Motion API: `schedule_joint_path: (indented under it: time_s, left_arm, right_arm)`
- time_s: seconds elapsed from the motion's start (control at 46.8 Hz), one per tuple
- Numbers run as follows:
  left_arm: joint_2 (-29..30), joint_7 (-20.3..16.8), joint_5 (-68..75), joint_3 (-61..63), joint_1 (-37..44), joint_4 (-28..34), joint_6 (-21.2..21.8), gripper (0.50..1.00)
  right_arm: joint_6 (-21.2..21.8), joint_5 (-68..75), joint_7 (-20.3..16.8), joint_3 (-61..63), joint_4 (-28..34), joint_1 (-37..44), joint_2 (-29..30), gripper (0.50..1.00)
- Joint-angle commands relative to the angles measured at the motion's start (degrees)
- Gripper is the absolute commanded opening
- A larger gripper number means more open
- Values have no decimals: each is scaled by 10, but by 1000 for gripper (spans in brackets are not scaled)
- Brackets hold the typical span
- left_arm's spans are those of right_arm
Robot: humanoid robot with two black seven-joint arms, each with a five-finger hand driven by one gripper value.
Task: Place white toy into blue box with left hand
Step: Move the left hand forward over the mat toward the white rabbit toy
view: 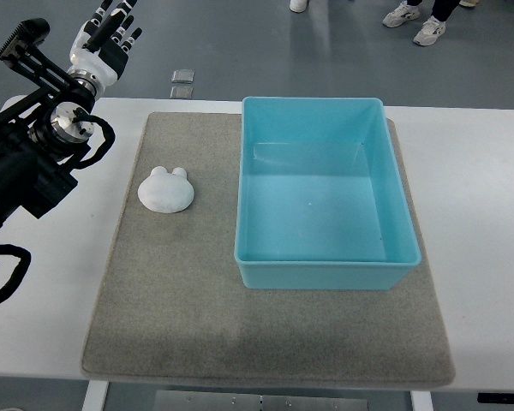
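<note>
The left hand is hovering past the table's far-left corner with fingers spread apart, gripping nothing. The white toy is lying on the grey mat, just left of the blue box and apart from it; the box is sitting open on the mat.

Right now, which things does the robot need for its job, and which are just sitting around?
For the job:
- white toy, lying on the mat
- blue box, nothing in it
- left hand, up high, holding nothing

Just around:
- grey mat
- white table
- people's shoes on the floor
</note>
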Motion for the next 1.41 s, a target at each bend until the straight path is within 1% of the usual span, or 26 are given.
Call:
schedule_joint_path:
  time_s: [0.0,0.256,0.47,0.855,1.026,1.111,1.175,1.261,1.389]
  left_arm:
    - [0,0,0,0,0,-1,-1,988]
    - [0,0,-7,-3,4,-2,-7,992]
    - [0,1,-5,0,8,-7,4,994]
    - [8,3,2,7,4,-8,4,992]
    - [15,3,6,8,8,-19,4,990]
    - [26,3,31,11,8,-43,4,986]
    - [46,4,64,22,5,-54,4,975]
    - [60,3,119,46,-1,-62,5,971]
    - [61,4,178,58,-10,-64,5,969]
  right_arm:
    - [0,0,0,0,-1,0,0,936]
    - [0,0,0,0,0,0,0,936]
    - [0,0,0,0,0,0,0,936]
    - [0,0,0,0,0,0,0,936]
    - [0,0,0,0,0,0,0,936]
    - [0,0,0,0,0,0,0,936]
    - [0,0,0,0,-1,0,0,936]
    - [0,0,0,0,0,0,0,936]
    - [0,0,0,0,0,0,0,936]
